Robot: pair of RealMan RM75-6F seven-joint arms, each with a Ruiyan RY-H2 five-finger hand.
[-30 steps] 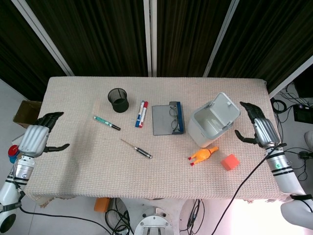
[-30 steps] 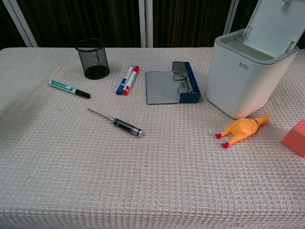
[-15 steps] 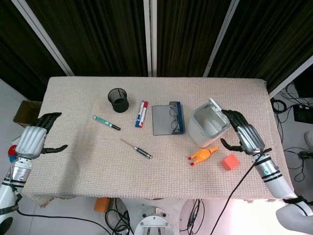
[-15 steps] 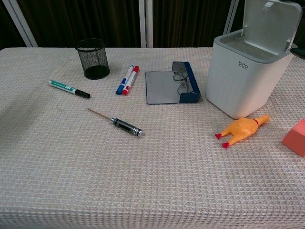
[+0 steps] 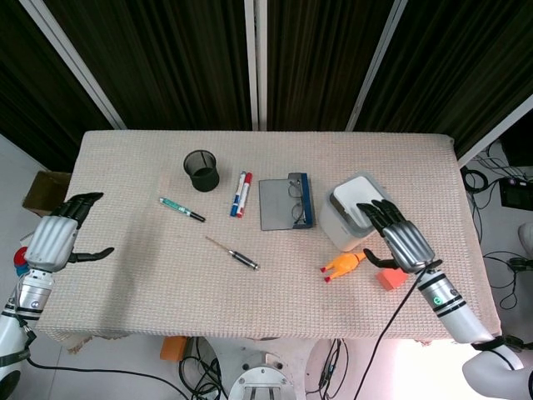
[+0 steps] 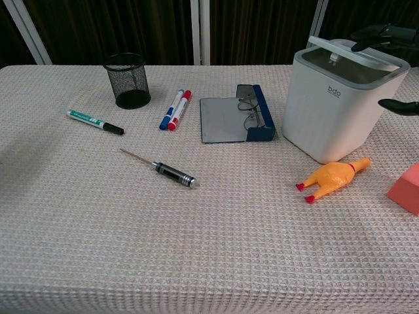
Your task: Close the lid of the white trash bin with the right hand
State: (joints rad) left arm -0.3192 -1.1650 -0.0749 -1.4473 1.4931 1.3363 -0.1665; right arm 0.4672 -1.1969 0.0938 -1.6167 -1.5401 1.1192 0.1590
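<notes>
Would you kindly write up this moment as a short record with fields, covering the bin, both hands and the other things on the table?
bin: white plastic trash bin, upright at the table's right
lid: white lid nearly down, a slight gap visible at its front edge
right hand: right hand with fingers spread, fingertips on the lid
left hand: left hand open at the table's left edge, holding nothing
beside bin: orange rubber chicken, orange cube
middle: open glasses case, two markers, screwdriver
far left: black mesh cup, green pen
</notes>
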